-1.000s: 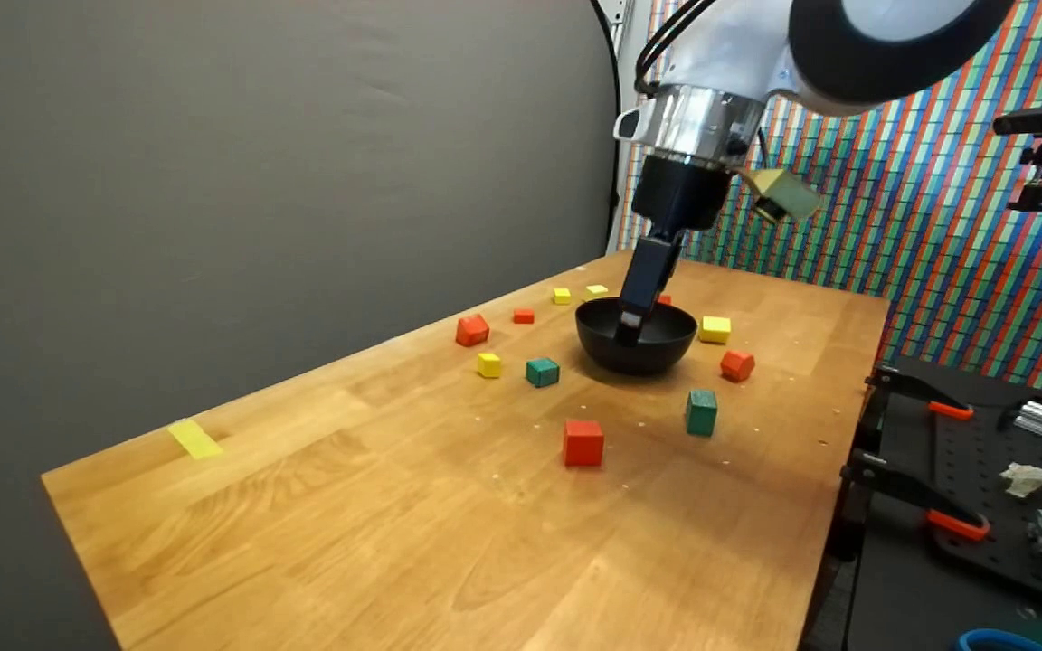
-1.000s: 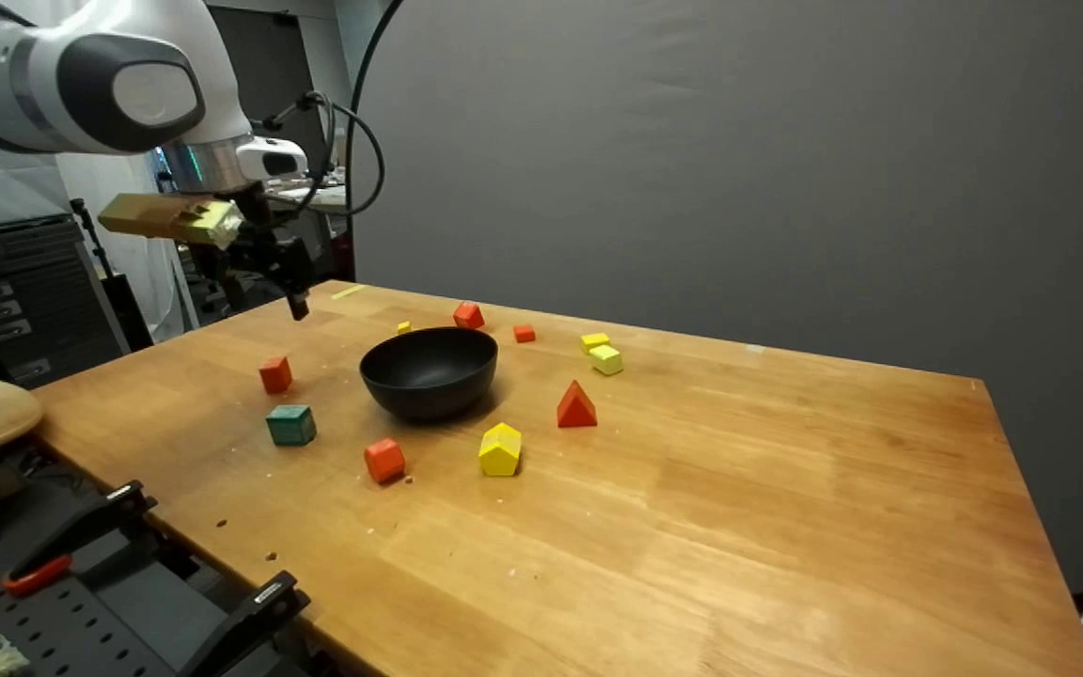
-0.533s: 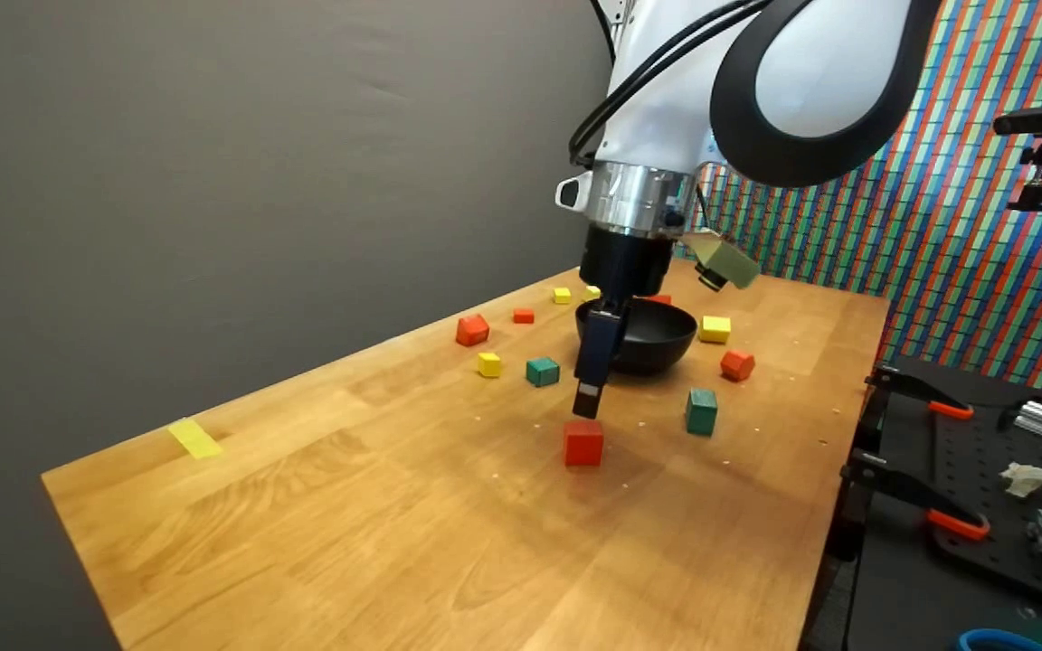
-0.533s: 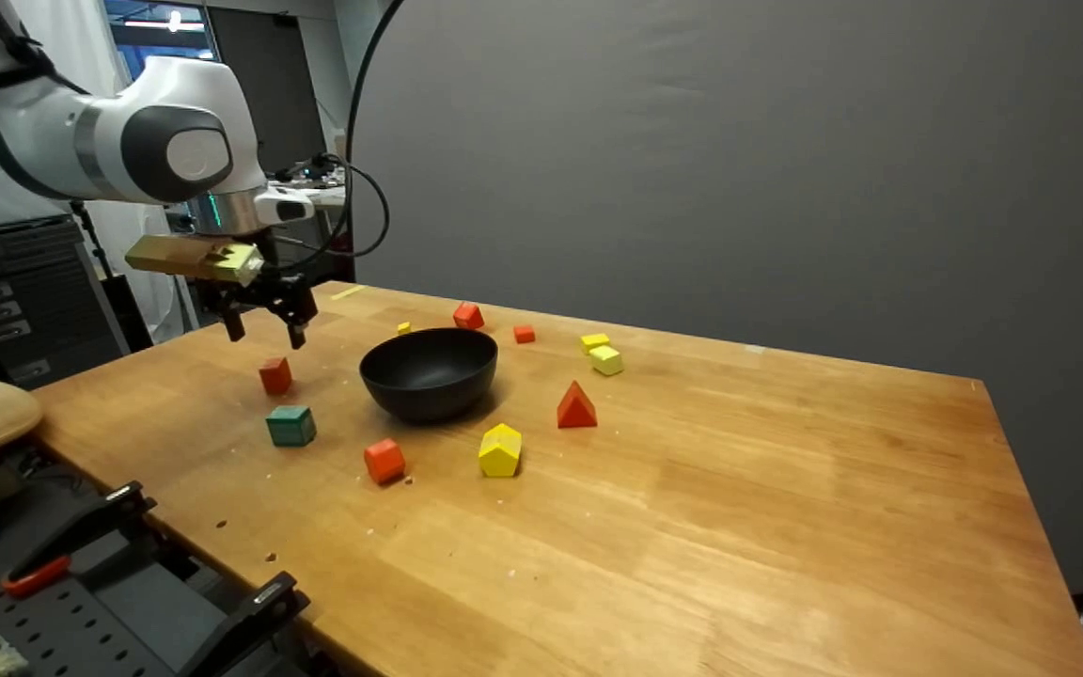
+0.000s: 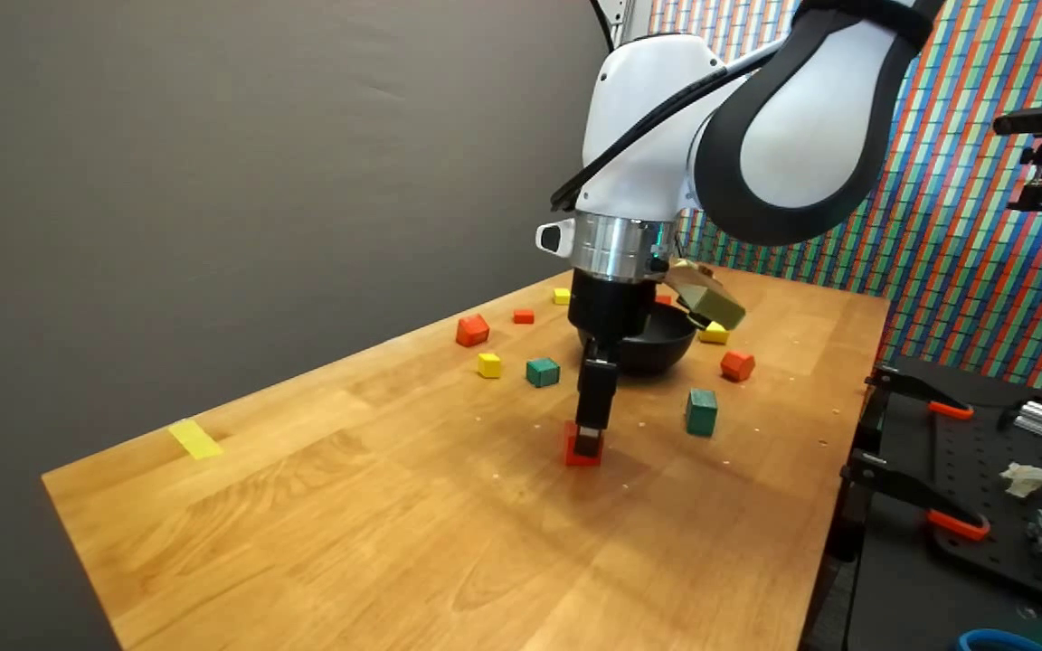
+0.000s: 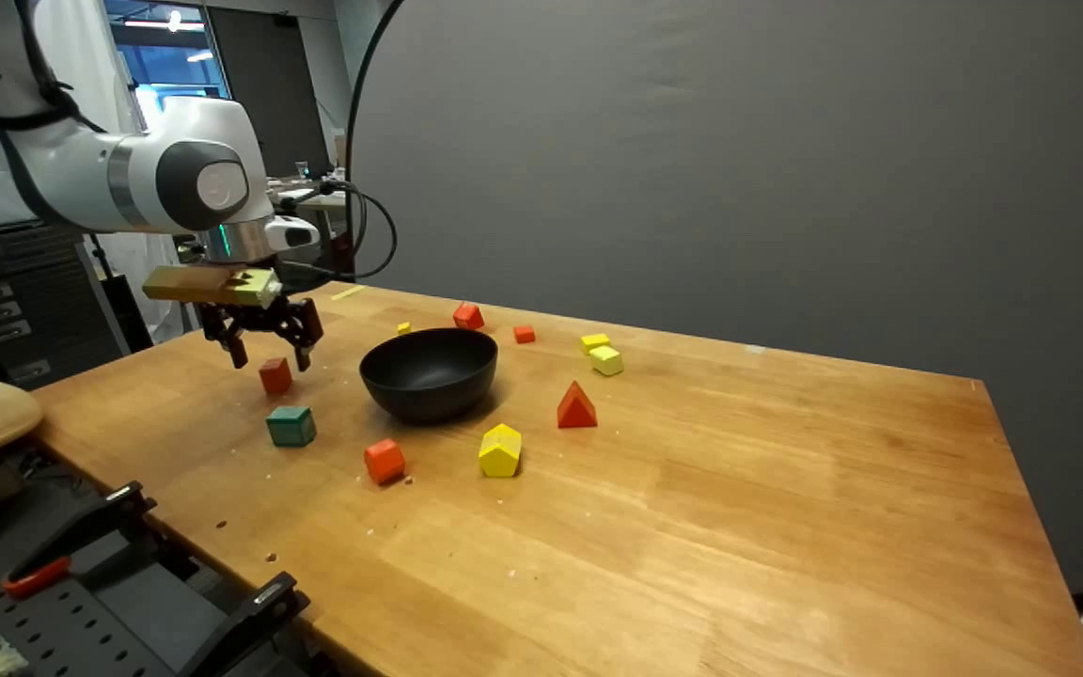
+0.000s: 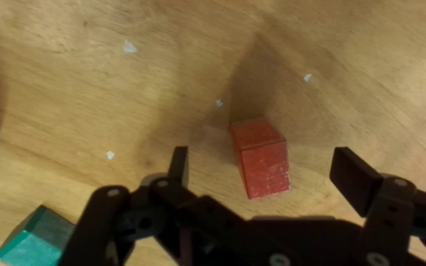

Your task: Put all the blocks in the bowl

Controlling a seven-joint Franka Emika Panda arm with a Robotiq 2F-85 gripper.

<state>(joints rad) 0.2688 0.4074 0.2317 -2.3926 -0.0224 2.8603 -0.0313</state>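
Between the long edges of the table (image 5: 349,542), red block (image 7: 264,168) sits between spread jaws of the gripper (image 6: 271,363), gap each side; black bowl (image 6: 429,400) near, other blocks (image 6: 291,427) scattered round it.

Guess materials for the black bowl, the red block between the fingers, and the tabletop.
Black bowl: plastic or coated metal, can't tell; smooth, faint sheen.
Red block: probably painted wood, satin; pale specks of wear.
Tabletop: wood, likely varnished; visible grain, soft highlights.
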